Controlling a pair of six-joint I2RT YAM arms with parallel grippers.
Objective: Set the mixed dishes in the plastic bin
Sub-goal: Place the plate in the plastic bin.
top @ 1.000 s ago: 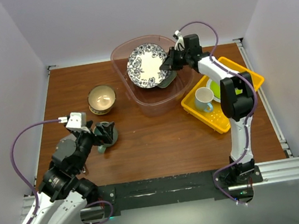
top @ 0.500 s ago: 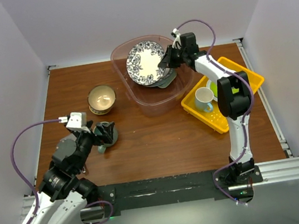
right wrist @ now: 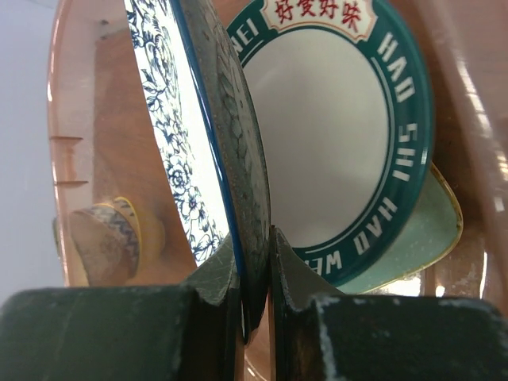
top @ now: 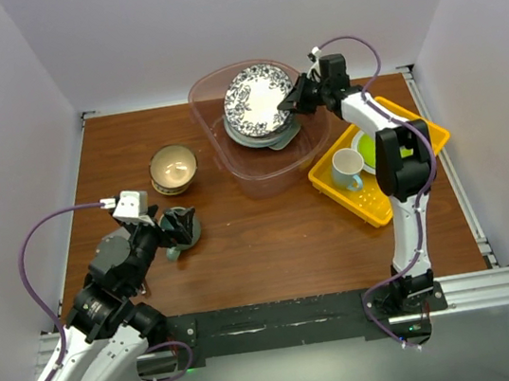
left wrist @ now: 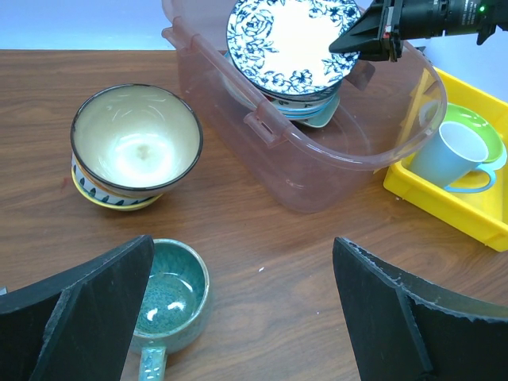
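Nearest the arm bases, the left gripper (top: 181, 228) hangs with fingers apart over one teal mug (left wrist: 168, 295). One tan bowl (top: 173, 167) sits beyond. Farthest, the right gripper (top: 288, 104) clamps one tilted blue floral plate (top: 255, 99) inside the plastic bin (top: 264, 177), above one green-rimmed plate (right wrist: 333, 119).

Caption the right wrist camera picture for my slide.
Right claw pinches the blue floral plate on edge over a green-rimmed plate in the plastic bin.

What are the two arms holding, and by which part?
The right gripper pinches the round blue floral plate by its rim, tilted over the translucent pinkish plastic bin. The left gripper is open and holds nothing.
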